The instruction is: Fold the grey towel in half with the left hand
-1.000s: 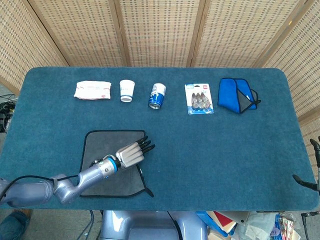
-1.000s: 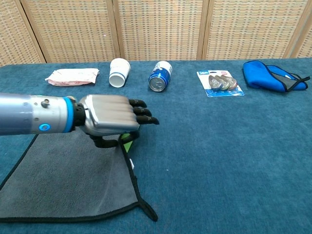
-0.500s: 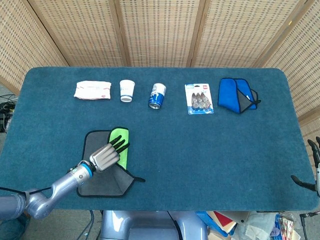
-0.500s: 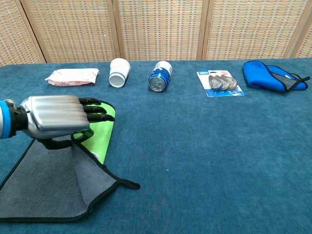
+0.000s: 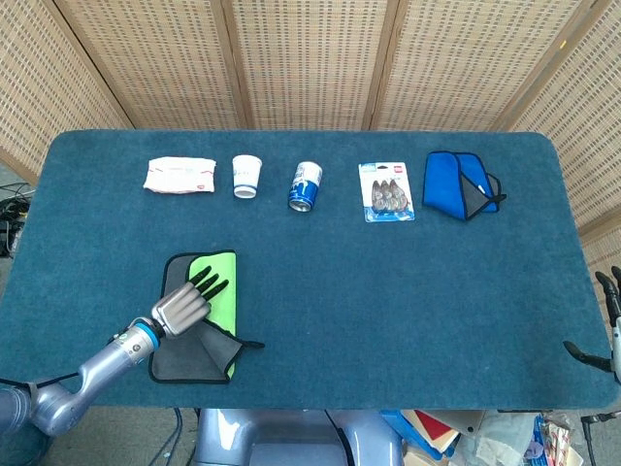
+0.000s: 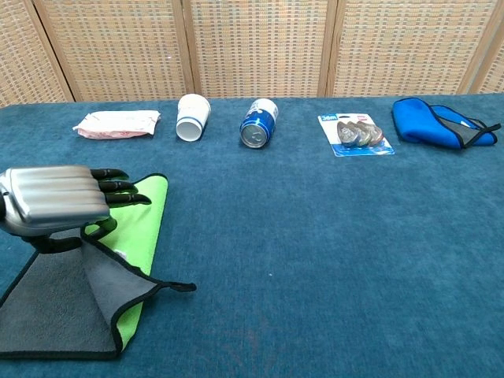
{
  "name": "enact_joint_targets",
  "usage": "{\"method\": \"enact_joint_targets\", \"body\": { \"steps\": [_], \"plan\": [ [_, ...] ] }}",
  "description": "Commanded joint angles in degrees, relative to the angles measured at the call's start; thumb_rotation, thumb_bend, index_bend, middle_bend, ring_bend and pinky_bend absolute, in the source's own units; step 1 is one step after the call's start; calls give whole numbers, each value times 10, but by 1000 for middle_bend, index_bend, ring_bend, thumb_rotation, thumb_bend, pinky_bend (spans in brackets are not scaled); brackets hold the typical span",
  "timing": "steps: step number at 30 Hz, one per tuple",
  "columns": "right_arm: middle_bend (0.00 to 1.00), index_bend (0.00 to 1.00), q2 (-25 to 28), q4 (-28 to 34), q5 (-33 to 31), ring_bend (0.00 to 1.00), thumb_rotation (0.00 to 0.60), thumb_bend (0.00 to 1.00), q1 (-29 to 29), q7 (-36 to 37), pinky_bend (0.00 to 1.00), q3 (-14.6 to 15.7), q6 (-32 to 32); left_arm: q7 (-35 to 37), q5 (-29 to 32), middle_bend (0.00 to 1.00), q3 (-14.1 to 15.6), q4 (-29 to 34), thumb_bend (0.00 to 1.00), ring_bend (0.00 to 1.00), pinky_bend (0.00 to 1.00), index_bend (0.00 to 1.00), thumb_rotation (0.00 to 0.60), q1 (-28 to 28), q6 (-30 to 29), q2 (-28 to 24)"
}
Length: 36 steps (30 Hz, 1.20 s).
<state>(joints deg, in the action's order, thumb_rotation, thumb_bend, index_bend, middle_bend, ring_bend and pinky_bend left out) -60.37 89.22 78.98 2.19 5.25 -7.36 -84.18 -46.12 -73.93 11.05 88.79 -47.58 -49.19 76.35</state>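
Observation:
The grey towel (image 5: 177,361) (image 6: 47,311) lies at the table's front left, black-edged, with a bright green underside (image 5: 220,289) (image 6: 147,211) turned up over its right part. My left hand (image 5: 181,309) (image 6: 53,206) is over the towel and pinches the lifted right edge between thumb and fingers. The raised flap drapes from the hand, and a corner loop (image 6: 183,287) trails on the table. Only dark fingertips of my right hand (image 5: 609,325) show at the right edge of the head view, so I cannot make out its state.
Along the far side stand a white packet (image 5: 179,175) (image 6: 116,124), a white paper cup (image 5: 246,176) (image 6: 192,116), a blue can (image 5: 306,185) (image 6: 258,123), a blister pack (image 5: 386,191) (image 6: 355,134) and a blue cloth (image 5: 456,183) (image 6: 431,122). The blue table cover (image 5: 408,301) spreads to the right.
My left hand has carried the towel's right edge leftward. The towel went from flat and all grey to partly folded over, with its green underside showing.

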Motion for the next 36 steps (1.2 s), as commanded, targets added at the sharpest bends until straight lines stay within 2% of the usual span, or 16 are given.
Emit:
{"method": "enact_joint_targets", "body": {
  "steps": [1,23,36],
  "plan": [
    [0,0,0,0,0,0,600,0,0,-1,0,0,0,3,-7,0,2,-1,487,0,0,615,600,4,0,-5],
    [0,0,-1,2,1,0,600,0,0,-4,0,2,1,7,-30,0,4,-32,488,0,0,615,600,29,6,-17],
    [0,0,0,2,2,0,600,0,1,-3,0,3,2,-18,-42,0,0,-47,487,0,0,615,600,42,-3,-23]
  ]
}}
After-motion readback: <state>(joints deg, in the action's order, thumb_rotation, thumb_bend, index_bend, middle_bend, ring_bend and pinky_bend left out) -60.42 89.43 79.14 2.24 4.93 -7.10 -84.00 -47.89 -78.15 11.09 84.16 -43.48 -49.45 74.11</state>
